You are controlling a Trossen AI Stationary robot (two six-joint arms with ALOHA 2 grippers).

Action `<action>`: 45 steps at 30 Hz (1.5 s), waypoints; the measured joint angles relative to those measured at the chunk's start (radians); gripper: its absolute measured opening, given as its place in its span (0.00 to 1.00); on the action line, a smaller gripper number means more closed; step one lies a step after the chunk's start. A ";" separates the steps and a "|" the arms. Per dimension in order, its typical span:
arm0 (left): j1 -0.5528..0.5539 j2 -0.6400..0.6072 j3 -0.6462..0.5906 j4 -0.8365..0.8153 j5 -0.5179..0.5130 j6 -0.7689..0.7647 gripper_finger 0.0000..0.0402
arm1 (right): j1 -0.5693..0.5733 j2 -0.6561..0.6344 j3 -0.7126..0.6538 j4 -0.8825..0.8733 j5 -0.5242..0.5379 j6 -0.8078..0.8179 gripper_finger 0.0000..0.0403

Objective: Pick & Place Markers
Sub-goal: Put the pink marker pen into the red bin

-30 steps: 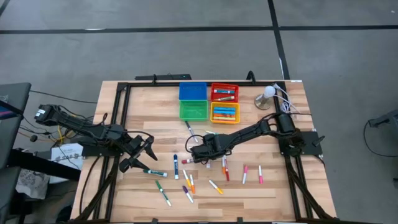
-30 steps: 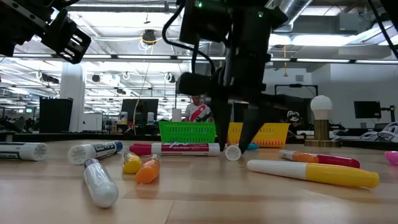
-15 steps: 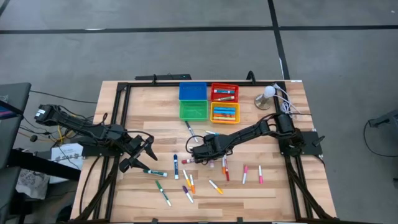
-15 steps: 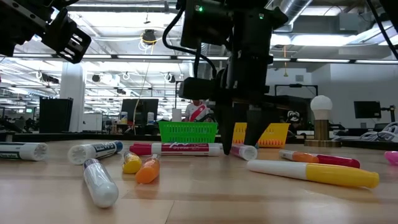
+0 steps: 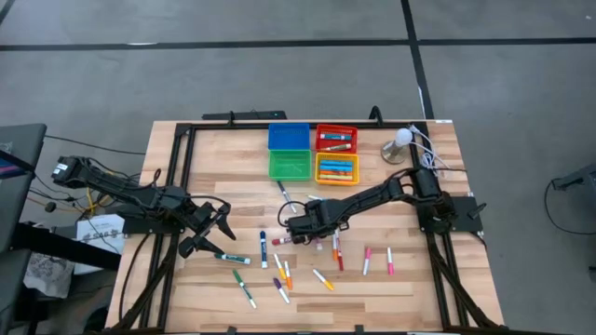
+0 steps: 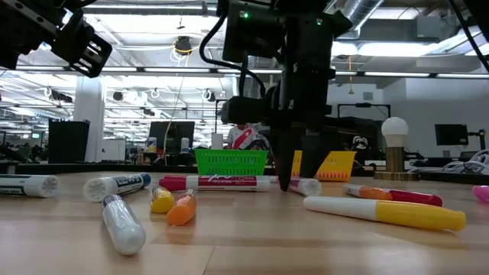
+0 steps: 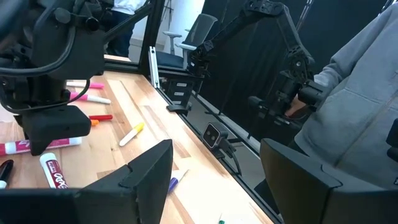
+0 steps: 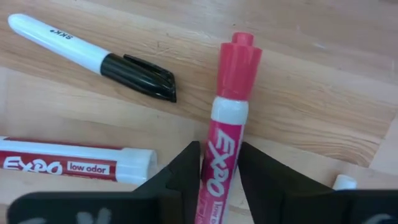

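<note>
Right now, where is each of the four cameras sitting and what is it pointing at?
High view: above the table, looking straight down; both arms show.
Low view: at tabletop height, facing the room; right gripper comes down among the markers.
Left wrist view: on the left arm, past its open fingers toward the table edge and a person's grey sleeve.
Right wrist view: on the right arm, looking down; fingers flank a pink marker.
Shared: that pink marker also appears in the low view.

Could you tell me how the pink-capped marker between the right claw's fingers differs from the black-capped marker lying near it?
The pink-capped marker has a thick barrel with a pink printed label; the black-capped marker is slimmer, with a plain white barrel. The pink one sits between the right claw fingers; the black one lies free on the table. Both are capped.
</note>
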 joint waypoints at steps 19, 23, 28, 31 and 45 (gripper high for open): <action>0.000 0.000 0.000 0.000 0.000 0.000 0.60 | -0.009 -0.010 0.000 -0.009 0.004 0.011 0.16; 0.000 0.000 0.000 0.000 0.000 0.000 0.60 | -0.016 -0.017 0.025 -0.039 0.038 0.010 0.16; 0.000 0.000 0.000 0.001 0.000 0.000 0.60 | -0.019 -0.042 0.066 -0.083 0.033 -0.015 0.16; 0.000 0.000 0.000 0.001 0.000 0.000 0.60 | -0.021 -0.066 0.098 -0.116 0.039 -0.033 0.15; 0.000 0.006 0.000 0.003 0.000 0.001 0.60 | -0.079 -0.324 0.133 -0.362 0.218 -0.145 0.15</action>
